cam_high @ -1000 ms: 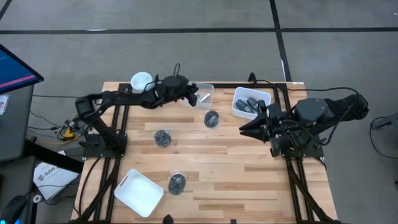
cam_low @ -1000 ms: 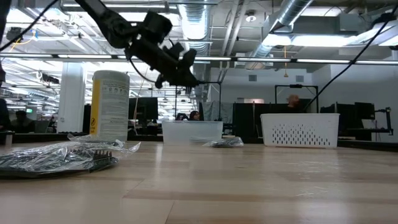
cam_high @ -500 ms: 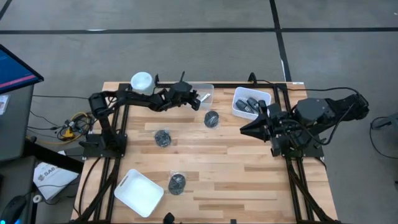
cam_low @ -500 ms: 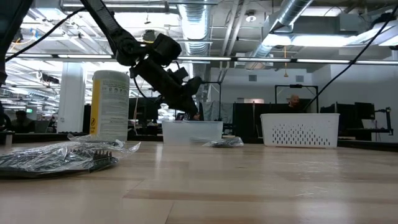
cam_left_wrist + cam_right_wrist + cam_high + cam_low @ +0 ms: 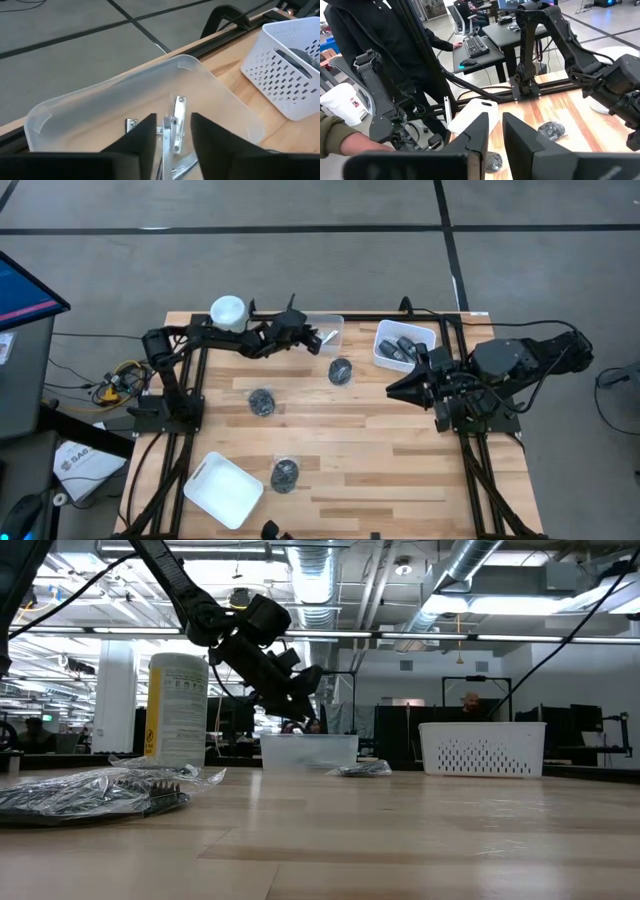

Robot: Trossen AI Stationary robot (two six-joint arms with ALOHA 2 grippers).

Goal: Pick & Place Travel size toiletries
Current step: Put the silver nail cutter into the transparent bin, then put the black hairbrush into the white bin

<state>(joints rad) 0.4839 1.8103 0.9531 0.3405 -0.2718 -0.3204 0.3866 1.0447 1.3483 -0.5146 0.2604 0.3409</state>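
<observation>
Wooden planks formed the table (image 5: 400, 460), with a clear bin (image 5: 330, 328) at 12 o'clock. Over that bin the left gripper (image 5: 316, 338) was held, its fingers (image 5: 142, 137) parted around a silvery tube (image 5: 176, 131) hanging between them above other tubes inside; a firm grasp cannot be told. Wrapped lumps (image 5: 262, 402) were scattered at centre. At 3 o'clock the right gripper (image 5: 392, 386) was parked beside a white basket (image 5: 427, 336), its fingers slightly apart.

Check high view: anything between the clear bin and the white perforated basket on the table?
Bare wood between the clear bin and white basket in the high view. The nearest wrapped dark lump lies nearer the camera side, outside that gap.
</observation>
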